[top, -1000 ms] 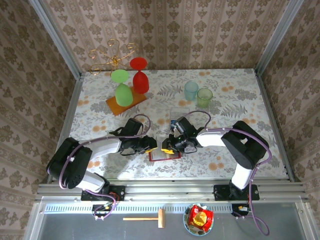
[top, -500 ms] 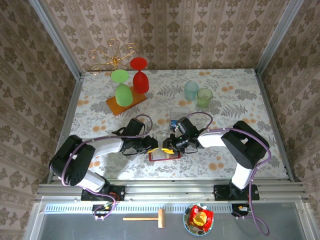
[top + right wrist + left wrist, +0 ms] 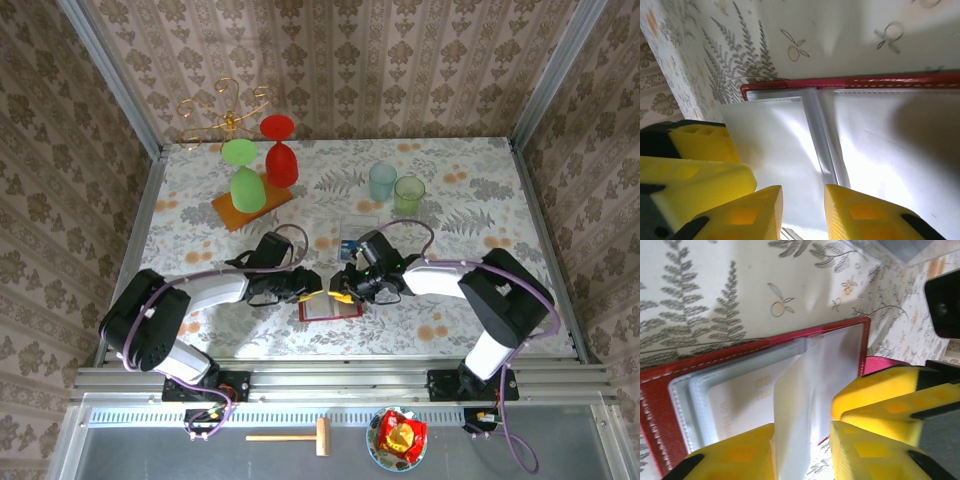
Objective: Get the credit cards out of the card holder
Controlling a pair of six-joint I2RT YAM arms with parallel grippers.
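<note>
The red card holder [image 3: 330, 311] lies open on the table between both grippers. In the left wrist view its red cover [image 3: 700, 365] frames greyish clear pockets, and a pale card [image 3: 735, 402] with a chip sits in one. A clear pocket leaf [image 3: 795, 405] stands up between the fingers of my left gripper [image 3: 802, 440] [image 3: 312, 290], touching one finger with a gap to the other. My right gripper [image 3: 803, 200] [image 3: 342, 290] hovers close over the clear pockets [image 3: 790, 145], its fingers apart with nothing pinched. A blue card [image 3: 349, 240] lies on the table just behind it.
An orange board [image 3: 228, 212] with a green glass [image 3: 246, 188] and a red glass [image 3: 281, 152] stands at the back left, beside a gold wire stand [image 3: 225, 110]. Two pale tumblers [image 3: 382, 181] [image 3: 408, 193] stand at the back, right of centre.
My left gripper has crept right onto the holder's left edge. The right arm's elbow has swung right while its gripper stays at the holder. The holder has not moved.
</note>
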